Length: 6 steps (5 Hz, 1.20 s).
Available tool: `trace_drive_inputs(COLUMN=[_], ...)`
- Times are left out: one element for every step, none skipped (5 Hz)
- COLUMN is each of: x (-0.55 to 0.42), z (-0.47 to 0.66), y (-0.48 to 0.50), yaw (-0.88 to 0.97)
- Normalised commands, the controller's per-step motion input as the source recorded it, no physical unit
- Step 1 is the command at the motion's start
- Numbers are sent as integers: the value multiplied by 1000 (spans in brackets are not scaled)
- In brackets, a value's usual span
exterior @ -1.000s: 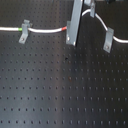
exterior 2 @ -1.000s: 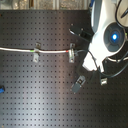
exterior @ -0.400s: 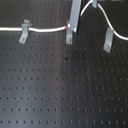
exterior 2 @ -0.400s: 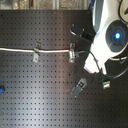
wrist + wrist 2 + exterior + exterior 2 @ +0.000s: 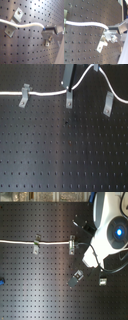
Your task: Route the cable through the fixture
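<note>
White cable (image 5: 47,93) crosses two grey clips (image 5: 23,97) toward the fixture (image 5: 108,104); only the first wrist view shows the gripper (image 5: 45,29) pinching the cable.

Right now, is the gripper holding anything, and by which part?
Yes: the gripper is shut on the white cable, pinching it at a coloured band just past the clips it runs over.

Tabletop (image 5: 60,159) bare across near half in first exterior view: free passage. Obstacles along far edge: cable (image 5: 45,94) strung low between three clips, left clip (image 5: 23,96), fixture (image 5: 69,97), right clip (image 5: 108,104).
</note>
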Motion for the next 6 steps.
trace_drive_inputs(x=[309, 324, 278, 281, 55, -54], z=[-12, -29, -37, -39, 0, 14], y=[111, 84, 55, 29, -57, -123], yaw=[711, 705, 765, 768, 203, -283])
